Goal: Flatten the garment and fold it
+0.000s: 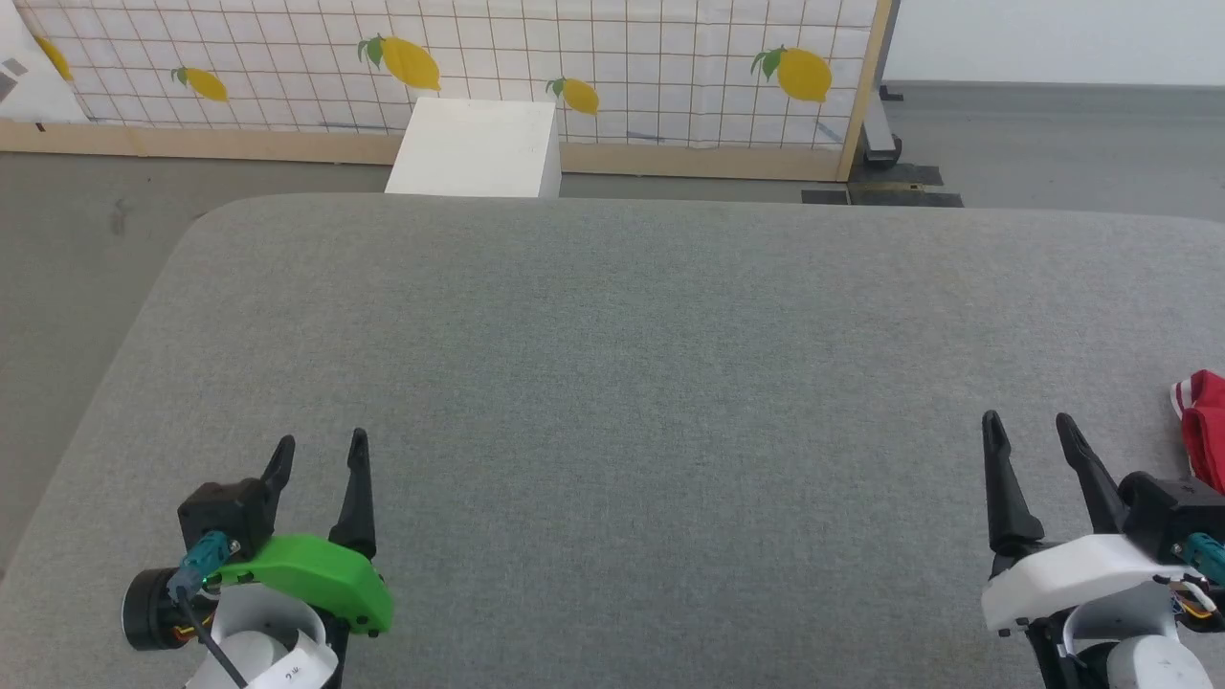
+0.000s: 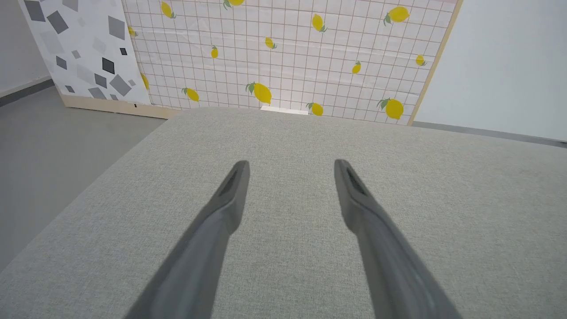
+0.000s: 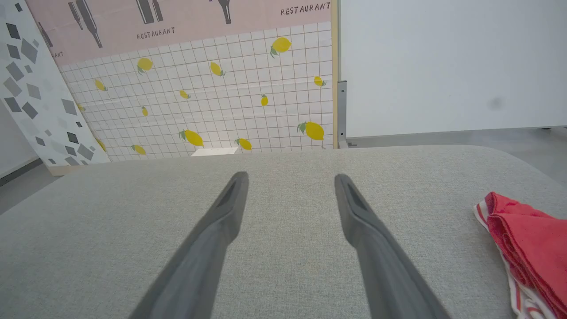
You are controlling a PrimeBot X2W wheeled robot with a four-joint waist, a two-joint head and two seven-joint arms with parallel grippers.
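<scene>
Standing next to this thing: the big grey fabric tabletop [image 1: 612, 316] is basically bare across the middle, with the lemon-print panel [image 1: 612, 57] and a white box [image 1: 476, 148] behind its far edge.

The garment [image 1: 1208, 421] is a bunched red heap with a bit of striped white trim showing, right at the tabletop's right edge, toward the near side. I can't tell how much of it hangs over.

The right gripper [image 1: 1028, 421] sits just beside it with its claw spread wide and nothing in it. The left gripper [image 1: 322, 440] is over by the near left corner, also wide and empty, well away from the shirt.

What worries me:
- **Grabbing too much:** the shirt is wadded up, so a pinch will probably catch several layers and it won't spread flat.
- **Knocking it off:** it's so close to the right edge that a sloppy nudge could push it onto the floor.
- **One-handed drag:** the left arm can't help until the shirt gets pulled toward the middle, and dragging it with one claw could just twist it more.
</scene>
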